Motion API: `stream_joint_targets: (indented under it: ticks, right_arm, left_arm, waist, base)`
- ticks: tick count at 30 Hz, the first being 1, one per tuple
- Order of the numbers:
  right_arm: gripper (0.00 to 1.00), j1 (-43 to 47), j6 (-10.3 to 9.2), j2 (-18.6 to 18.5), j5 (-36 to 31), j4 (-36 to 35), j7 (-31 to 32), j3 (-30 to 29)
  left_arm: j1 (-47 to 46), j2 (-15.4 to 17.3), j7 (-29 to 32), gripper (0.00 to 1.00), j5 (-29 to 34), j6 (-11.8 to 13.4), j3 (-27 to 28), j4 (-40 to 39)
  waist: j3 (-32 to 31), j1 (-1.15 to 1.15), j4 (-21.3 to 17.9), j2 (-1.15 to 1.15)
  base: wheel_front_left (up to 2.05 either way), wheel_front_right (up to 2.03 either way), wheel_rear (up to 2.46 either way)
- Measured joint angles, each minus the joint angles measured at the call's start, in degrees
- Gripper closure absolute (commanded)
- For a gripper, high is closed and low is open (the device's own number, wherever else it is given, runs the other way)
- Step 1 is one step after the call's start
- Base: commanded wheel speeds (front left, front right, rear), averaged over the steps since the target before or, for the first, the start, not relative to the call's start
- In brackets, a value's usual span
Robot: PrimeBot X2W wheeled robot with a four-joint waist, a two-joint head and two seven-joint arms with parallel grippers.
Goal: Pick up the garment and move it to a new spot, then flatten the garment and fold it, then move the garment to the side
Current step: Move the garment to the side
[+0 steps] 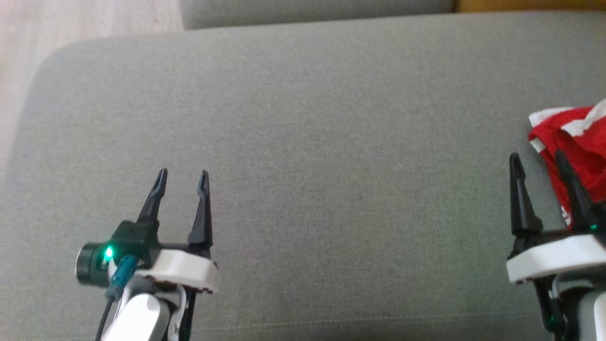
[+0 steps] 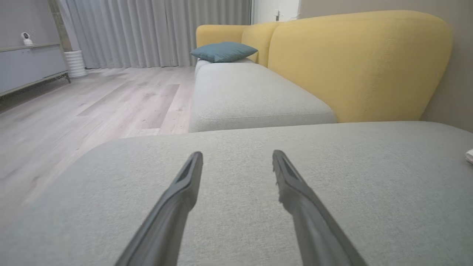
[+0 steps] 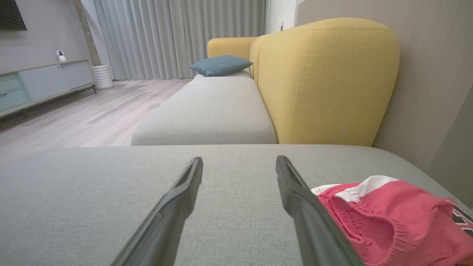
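L fingers (image 1: pixel 202 208) wide, empty | R fingers (image 1: pixel 521 199) wide, empty | red/wht garment (image 1: pixel 577 142) beside R; print (image 3: pixel 462 220) unreadable

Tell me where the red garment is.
The red garment lies bunched on the grey sofa cushion at the head view's far right edge, just right of the open right hand.

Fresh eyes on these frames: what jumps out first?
The red garment with white trim, bunched at the right edge of the grey cushion, just beside the open right gripper. Next, the yellow backrest behind the cushion in the right wrist view, with a teal pillow further along the sofa. The left gripper hangs open over bare cushion, holding nothing.
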Motion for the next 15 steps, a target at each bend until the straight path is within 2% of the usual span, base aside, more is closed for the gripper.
stream_joint_targets:
  ticks: [15]
  right_arm:
    - [0.0, 6.89, 0.0, 1.25, 1.92, -0.48, 0.93, 2.79]
  left_arm:
    - [6.19, 1.59, 1.43, 0.0, -2.46, 0.79, 0.6, -0.01]
  waist:
    - [-6.93, 0.0, 1.68, 0.0]
  base:
    - [0.0, 0.0, 0.0]
